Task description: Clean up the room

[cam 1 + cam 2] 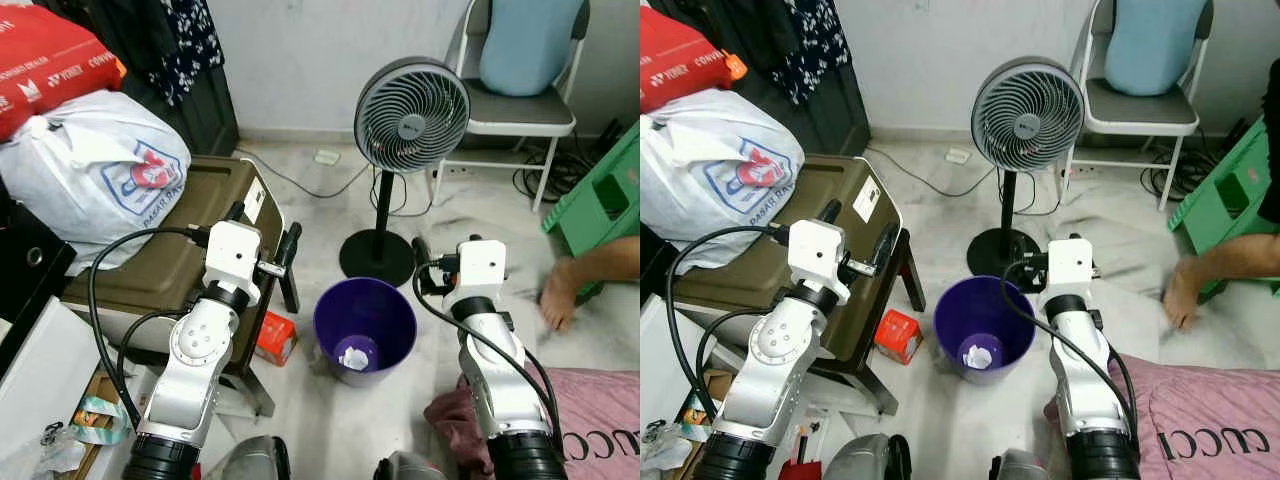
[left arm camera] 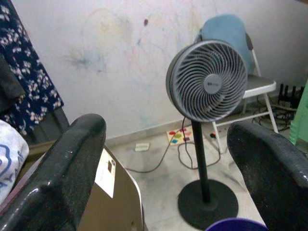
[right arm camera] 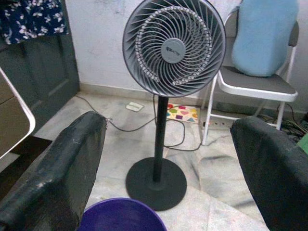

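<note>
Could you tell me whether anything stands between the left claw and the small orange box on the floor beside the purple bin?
Nothing visible blocks it. The left claw is open, raised beside the brown table, and the orange box lies on the floor below it, next to the purple bin. The table's dark leg stands close beside that path, so the descent is tight.

I had the bin on the floor straight ahead, between my two arms, with a crumpled scrap in its bottom. The standing fan stood just behind it, and a folding chair with a cushion on it sat behind the fan, to the right. A small carton lay just left of the bin, beside the low table, which carried a plastic bag. A person's foot rested on the floor to the right.
</note>
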### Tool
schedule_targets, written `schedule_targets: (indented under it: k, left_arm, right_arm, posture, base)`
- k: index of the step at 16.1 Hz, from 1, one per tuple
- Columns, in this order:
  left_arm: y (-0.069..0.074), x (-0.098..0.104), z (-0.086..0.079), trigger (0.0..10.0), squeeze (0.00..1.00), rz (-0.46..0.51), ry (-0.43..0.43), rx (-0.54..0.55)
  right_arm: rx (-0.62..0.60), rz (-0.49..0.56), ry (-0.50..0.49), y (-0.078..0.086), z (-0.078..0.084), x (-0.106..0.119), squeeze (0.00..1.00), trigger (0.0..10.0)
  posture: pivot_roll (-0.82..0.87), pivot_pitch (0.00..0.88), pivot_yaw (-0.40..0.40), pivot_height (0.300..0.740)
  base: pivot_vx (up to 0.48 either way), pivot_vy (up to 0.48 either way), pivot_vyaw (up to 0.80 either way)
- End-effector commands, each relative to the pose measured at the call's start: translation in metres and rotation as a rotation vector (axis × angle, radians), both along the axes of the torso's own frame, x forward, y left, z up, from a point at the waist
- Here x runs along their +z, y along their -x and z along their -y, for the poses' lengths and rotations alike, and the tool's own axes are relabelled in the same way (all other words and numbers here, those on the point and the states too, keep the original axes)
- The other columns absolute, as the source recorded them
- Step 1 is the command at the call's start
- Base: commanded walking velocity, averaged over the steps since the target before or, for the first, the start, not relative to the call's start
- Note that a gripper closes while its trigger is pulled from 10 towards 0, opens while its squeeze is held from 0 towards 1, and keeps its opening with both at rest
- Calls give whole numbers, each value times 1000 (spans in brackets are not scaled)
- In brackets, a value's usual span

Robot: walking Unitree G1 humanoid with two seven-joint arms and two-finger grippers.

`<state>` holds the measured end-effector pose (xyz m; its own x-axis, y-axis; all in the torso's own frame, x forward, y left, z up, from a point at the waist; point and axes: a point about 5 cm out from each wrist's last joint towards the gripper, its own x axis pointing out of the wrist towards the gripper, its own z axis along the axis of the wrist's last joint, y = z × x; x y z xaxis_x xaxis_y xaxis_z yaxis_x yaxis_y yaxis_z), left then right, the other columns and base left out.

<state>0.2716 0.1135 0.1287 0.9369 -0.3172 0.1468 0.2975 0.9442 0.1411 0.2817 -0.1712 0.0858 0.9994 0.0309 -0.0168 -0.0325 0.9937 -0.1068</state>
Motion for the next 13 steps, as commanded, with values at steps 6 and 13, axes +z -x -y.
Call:
schedule_targets:
  k: [6,13]
  left_arm:
    - [-1,-3,-4,10000,0,5,15,5]
    - [0,-1,-3,10000,0,17,22,0]
  right_arm:
    - [64,101,-32,-17,-18,29,1000,10000]
    - [86,129,7,-22,-26,38,0,10000]
  posture:
    - [-77,0,69,740]
    - [-76,0,58,740]
  base:
    - [0,0,0]
    - [0,0,343]
